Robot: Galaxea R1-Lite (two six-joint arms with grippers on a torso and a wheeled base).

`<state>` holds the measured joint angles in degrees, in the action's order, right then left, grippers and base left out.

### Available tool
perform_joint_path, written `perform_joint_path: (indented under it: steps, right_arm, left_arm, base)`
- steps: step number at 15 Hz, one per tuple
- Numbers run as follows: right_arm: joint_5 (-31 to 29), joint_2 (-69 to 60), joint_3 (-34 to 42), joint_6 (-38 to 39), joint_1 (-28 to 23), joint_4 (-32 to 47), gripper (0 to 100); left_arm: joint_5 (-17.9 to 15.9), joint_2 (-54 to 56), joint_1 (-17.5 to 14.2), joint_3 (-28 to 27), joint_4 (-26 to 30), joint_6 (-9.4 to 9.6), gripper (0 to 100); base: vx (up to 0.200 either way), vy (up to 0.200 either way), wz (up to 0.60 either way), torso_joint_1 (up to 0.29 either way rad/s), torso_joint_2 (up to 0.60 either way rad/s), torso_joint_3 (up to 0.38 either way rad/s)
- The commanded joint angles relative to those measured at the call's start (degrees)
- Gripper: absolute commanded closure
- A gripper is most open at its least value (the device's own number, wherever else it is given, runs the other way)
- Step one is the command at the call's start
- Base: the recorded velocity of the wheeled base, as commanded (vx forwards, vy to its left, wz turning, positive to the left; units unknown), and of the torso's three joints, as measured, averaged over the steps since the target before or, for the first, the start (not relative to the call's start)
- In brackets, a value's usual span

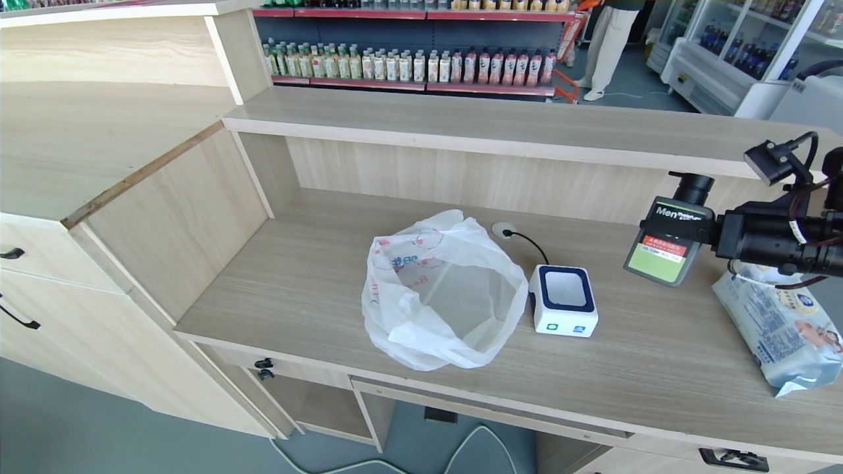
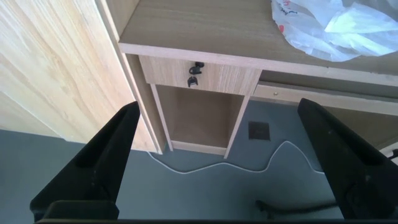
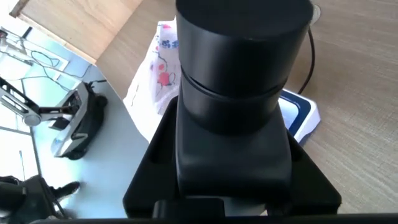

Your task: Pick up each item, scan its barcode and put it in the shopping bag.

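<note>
White shopping bag [image 1: 435,289] lies open, empty, beside scanner [image 1: 563,299]; right fingers [image 1: 728,237] hold bottle [image 1: 668,243]

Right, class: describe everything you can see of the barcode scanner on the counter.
The scanner is a white, plastic-looking box with a dark blue frame round a pale window on top. Its front face carries small green and blue marks. It sits flat on the wooden counter, beside the shopping bag; a black cable runs from its back to a hole in the counter.
</note>
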<state>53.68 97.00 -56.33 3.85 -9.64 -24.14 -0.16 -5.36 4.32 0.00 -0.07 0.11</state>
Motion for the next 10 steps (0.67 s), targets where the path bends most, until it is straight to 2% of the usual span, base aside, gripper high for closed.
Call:
perform_joint_path:
  steps: [1, 3, 10]
  right_arm:
    - [1.87, 4.51, 0.08, 1.16, -0.2, -2.41, 100]
    - [4.68, 5.13, -0.09, 3.53, -0.2, -4.43, 100]
    - [4.86, 7.59, 1.23, 3.88, -0.11, -4.43, 100]
  left_arm:
    - [-0.02, -0.09, -0.01, 0.0, -0.01, 0.07, 0]
    - [0.07, -0.09, -0.01, 0.0, -0.01, -0.02, 0]
    - [-0.02, -0.09, -0.01, 0.0, -0.01, -0.02, 0]
  base:
    - [0.0, 0.0, 0.0, 0.0, 0.0, 0.0]
    - [0.0, 0.0, 0.0, 0.0, 0.0, 0.0]
    - [0.0, 0.0, 0.0, 0.0, 0.0, 0.0]
